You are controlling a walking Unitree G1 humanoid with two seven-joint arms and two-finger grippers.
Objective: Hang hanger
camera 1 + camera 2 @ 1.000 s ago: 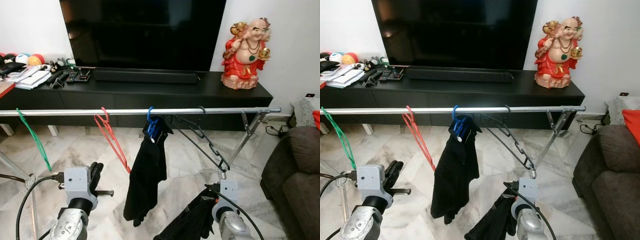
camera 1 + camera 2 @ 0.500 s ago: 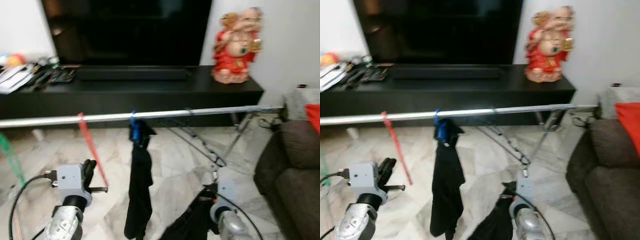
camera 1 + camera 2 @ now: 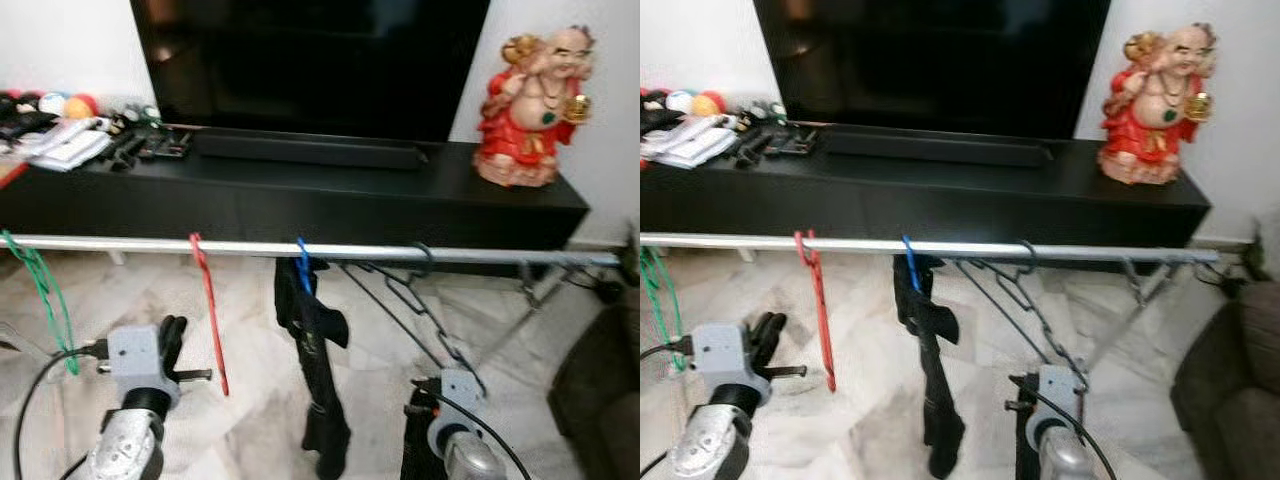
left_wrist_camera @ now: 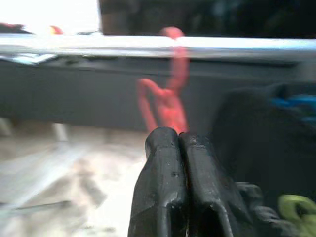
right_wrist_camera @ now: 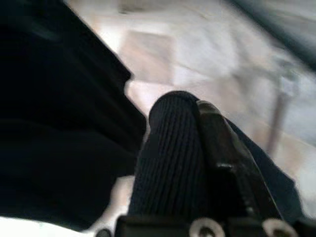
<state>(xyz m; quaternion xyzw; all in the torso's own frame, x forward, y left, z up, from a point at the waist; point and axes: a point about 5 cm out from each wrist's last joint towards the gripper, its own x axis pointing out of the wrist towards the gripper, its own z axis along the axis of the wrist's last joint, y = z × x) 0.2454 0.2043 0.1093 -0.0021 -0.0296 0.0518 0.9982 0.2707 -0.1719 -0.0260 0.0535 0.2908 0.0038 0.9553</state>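
Observation:
A silver rail (image 3: 480,254) runs across in front of me. On it hang a green hanger (image 3: 43,292), a red hanger (image 3: 208,312), a blue hanger (image 3: 302,272) carrying a black garment (image 3: 318,370), and an empty black hanger (image 3: 415,298). My left gripper (image 3: 171,340) is raised below the rail beside the red hanger (image 4: 170,94), shut with nothing in it. My right gripper (image 3: 418,415) is low, under the black hanger, shut on a black garment (image 5: 168,158) that drapes down from it.
Behind the rail stand a long black TV console (image 3: 300,190) with a TV (image 3: 310,60), a red figurine (image 3: 530,105) and small items (image 3: 70,145) at its left end. A dark sofa (image 3: 1240,370) is at the right. The rack's leg (image 3: 530,300) slants down at the right.
The camera has swung, so the whole scene has shifted. The hangers and the hung garment have turned edge-on and swing on the rail. Both grippers have shifted a little.

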